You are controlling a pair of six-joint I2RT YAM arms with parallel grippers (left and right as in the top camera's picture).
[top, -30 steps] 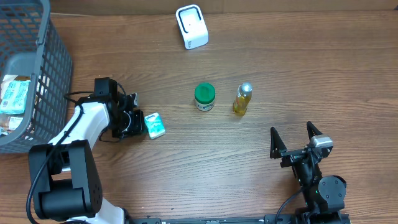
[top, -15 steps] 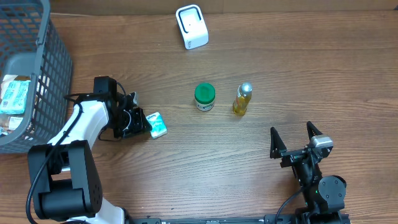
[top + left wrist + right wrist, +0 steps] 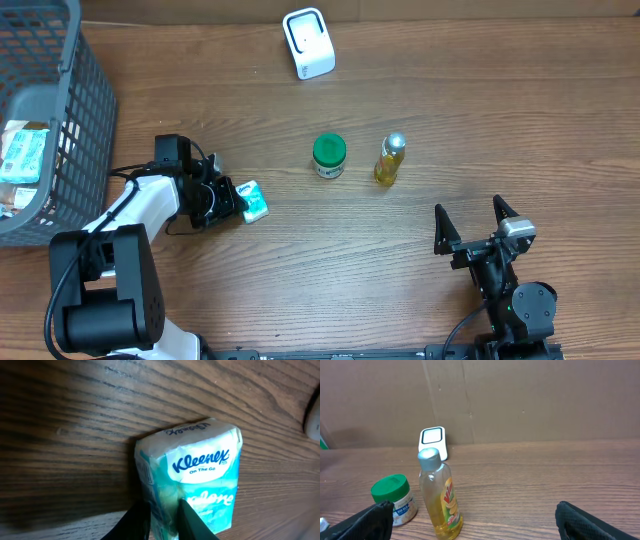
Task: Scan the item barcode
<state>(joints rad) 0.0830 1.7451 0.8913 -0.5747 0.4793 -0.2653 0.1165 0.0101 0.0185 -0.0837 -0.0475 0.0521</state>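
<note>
Left gripper (image 3: 162, 516) pinches the Kleenex tissue pack (image 3: 200, 475) at nine o'clock; that shallow hold could slip.

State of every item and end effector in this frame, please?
Tissue pack: lying flat, edge pinched.
Left end effector: closing on the tissue pack.
Right end effector: open, empty.
Jar: upright, green lid on.
Bottle: upright, capped.
Scanner: standing, untouched.
Basket: holds packets.
</note>
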